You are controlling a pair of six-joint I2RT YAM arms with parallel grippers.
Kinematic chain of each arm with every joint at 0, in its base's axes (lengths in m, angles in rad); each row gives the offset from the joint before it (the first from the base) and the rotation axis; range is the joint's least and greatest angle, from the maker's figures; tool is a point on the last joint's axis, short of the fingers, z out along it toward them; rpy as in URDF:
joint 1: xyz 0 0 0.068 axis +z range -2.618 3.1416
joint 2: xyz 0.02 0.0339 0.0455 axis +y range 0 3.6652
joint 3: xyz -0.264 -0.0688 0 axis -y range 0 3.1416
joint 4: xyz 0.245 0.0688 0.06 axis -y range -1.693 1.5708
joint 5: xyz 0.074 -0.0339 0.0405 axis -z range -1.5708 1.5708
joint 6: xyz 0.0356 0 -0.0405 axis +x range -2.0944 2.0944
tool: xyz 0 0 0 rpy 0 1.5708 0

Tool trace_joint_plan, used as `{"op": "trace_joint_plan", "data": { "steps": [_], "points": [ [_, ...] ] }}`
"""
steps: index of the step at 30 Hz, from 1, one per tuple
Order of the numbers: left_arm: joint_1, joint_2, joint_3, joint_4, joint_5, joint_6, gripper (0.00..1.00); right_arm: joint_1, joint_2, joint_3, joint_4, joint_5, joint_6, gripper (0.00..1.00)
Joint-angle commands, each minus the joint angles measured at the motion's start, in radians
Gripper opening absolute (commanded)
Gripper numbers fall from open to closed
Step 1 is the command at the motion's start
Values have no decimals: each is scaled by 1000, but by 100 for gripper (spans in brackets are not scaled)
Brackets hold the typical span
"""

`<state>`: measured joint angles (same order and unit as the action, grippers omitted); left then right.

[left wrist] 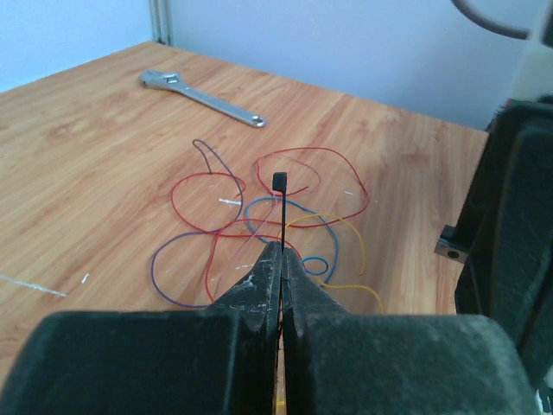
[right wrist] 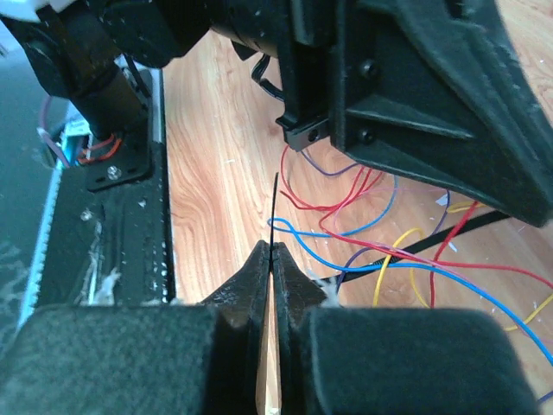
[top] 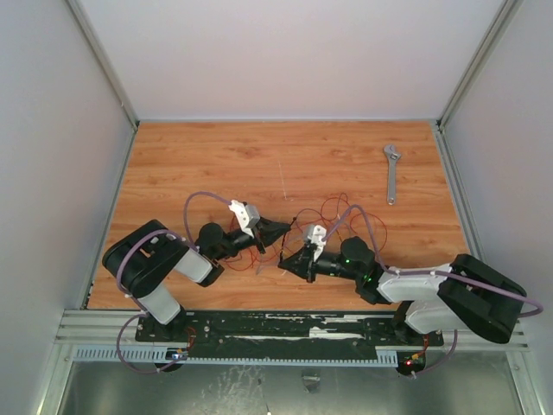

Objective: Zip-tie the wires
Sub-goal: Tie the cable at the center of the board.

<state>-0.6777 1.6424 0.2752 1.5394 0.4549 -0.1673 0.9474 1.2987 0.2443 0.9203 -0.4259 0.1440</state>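
Wooden tabletop (top: 216,164) boxed in by pale walls is filling the overhead view, with a silver wrench (top: 391,173) lying out at two o'clock, well apart from the action. Both arms are meeting near centre. The left gripper (left wrist: 279,258) is pinching its jaws tight on the zip tie (left wrist: 279,207), whose square head is poking up just past the fingertips. The wires (left wrist: 251,220) are sprawling in loose red, blue, yellow and purple loops on the wood, just beyond those tips toward twelve o'clock in the left wrist view. The right gripper (right wrist: 270,252) is clamping fully closed on a thin dark strand (right wrist: 273,207); tie tail or wire, I can't tell.

I'm judging the tie light, springy and slick, so a grip close to the head looks best. The wires look featherlight and floppy, and I'd be gathering them where several cross.

A black strip (right wrist: 432,245) is running among the loops at four o'clock in the right wrist view, its far end hidden behind the left arm. Overhead, both arms are covering much of the tangle.
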Motion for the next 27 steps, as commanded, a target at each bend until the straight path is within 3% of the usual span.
{"op": "trace_joint_plan", "data": {
  "steps": [1, 9, 15, 20, 27],
  "points": [
    [-10, -35, 17, 321, 47, 62, 0, -45, -58, -25, 41, -61, 177, 0],
    [-25, -28, 11, 321, 80, 132, 0, -148, -124, -36, 2, -156, 284, 0],
    [-35, -49, -9, 322, 98, 228, 0, -217, -66, -26, 20, -274, 346, 0],
    [-38, -59, -22, 323, 111, 293, 0, -241, -12, 17, -18, -344, 343, 0],
    [-39, -66, -48, 323, 128, 336, 0, -280, -58, 30, -109, -349, 295, 0]
  ]
}}
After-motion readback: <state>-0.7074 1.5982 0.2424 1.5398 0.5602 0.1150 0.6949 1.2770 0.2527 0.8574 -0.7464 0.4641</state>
